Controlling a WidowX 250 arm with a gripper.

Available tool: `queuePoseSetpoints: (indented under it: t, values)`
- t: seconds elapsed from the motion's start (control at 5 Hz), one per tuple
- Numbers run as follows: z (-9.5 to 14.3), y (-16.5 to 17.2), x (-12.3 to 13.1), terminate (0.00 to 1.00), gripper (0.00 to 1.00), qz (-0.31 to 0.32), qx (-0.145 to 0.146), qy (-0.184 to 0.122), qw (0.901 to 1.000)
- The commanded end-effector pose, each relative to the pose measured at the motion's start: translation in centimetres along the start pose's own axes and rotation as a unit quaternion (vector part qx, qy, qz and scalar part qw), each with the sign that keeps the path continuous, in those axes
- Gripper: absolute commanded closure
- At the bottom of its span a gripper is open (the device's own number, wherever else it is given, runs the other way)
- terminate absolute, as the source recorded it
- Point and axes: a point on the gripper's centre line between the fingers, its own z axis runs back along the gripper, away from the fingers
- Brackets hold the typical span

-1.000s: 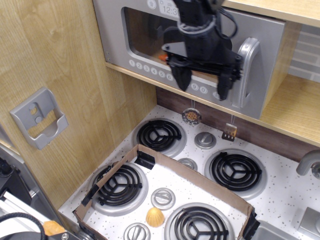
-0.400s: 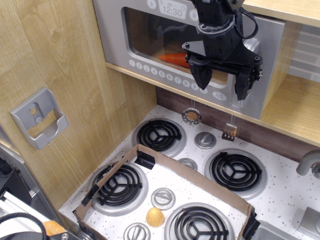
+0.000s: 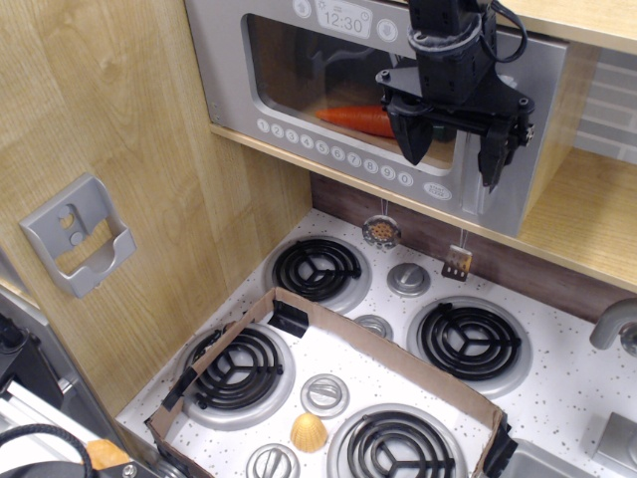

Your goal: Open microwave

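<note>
The silver-grey microwave (image 3: 227, 70) sits shut on the wooden shelf at the top of the view. It has a clear window with an orange carrot (image 3: 356, 120) inside, a row of white buttons (image 3: 328, 149) and a clock display (image 3: 343, 18). My black gripper (image 3: 453, 164) is open and hangs in front of the right side of the door. Its two fingers (image 3: 415, 139) point down and straddle the spot where the vertical handle is. The gripper hides most of the handle. I cannot tell whether a finger touches it.
Below is a toy stove with several black burners (image 3: 317, 269) and a cardboard frame (image 3: 398, 360) around the front ones. A yellow shell-shaped piece (image 3: 309, 432) lies in it. Two small utensils (image 3: 381, 231) hang under the shelf. A grey wall holder (image 3: 75, 234) is at the left and a faucet (image 3: 612, 324) at the right.
My gripper has moved right and slightly up across the microwave door, from the window area to in front of the handle. It stays open. The door has not moved.
</note>
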Motion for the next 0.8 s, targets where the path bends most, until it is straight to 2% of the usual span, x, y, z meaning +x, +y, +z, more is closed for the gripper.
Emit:
queuePoseSetpoints:
  t: [0.0, 0.2, 0.4, 0.6]
  values:
    - [1.3, -0.4, 1.3, 0.0, 1.0, 0.003, 0.001, -0.023, 0.9997]
    - [1.6, -0.7, 1.1, 0.0, 1.0, 0.02, 0.017, -0.038, 0.9989]
    - [1.7, -0.6, 0.6, 0.0, 1.0, 0.028, 0.022, -0.039, 0.9986]
    - [1.8, -0.3, -0.4, 0.0, 1.0, 0.041, 0.036, -0.027, 0.9981]
